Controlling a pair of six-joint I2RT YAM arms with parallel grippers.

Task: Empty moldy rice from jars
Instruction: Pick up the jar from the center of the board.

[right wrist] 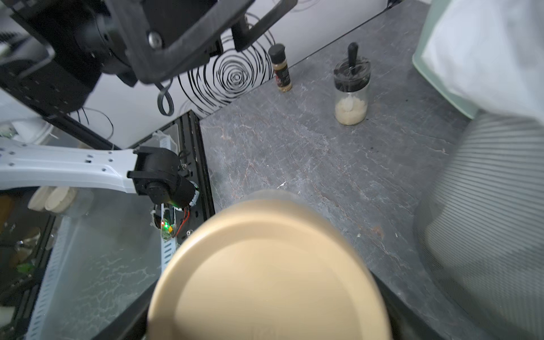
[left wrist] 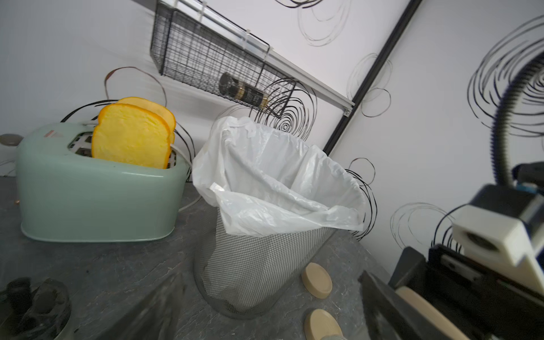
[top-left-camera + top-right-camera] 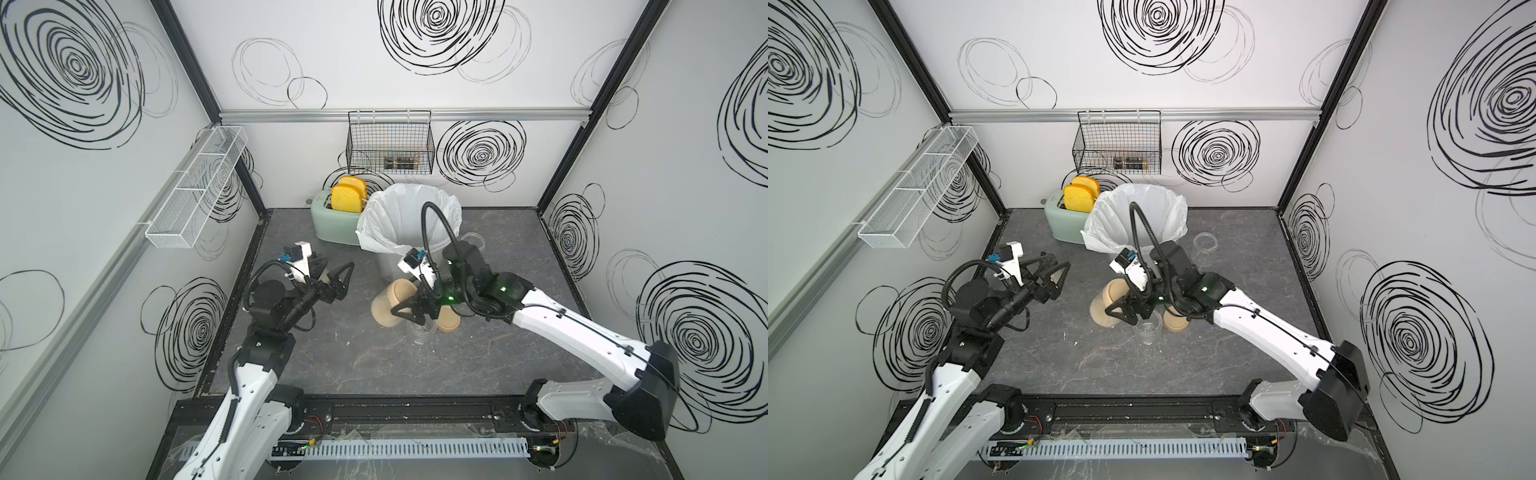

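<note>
One lidded jar [image 3: 390,301] is held up, tilted, at 6 o'clock from the bin [image 3: 372,222]. Right end effector [image 3: 409,315] grips it, jaws wide. Keep hold of it, lest it drop.

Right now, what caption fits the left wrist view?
Toaster with two bread slices beside a lined mesh bin; two tan lids on the table.

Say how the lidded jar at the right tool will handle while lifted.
The lidded jar looks full of pale grains, so probably heavy for its size. Its smooth round wall may slip or, if toppled, roll.
</note>
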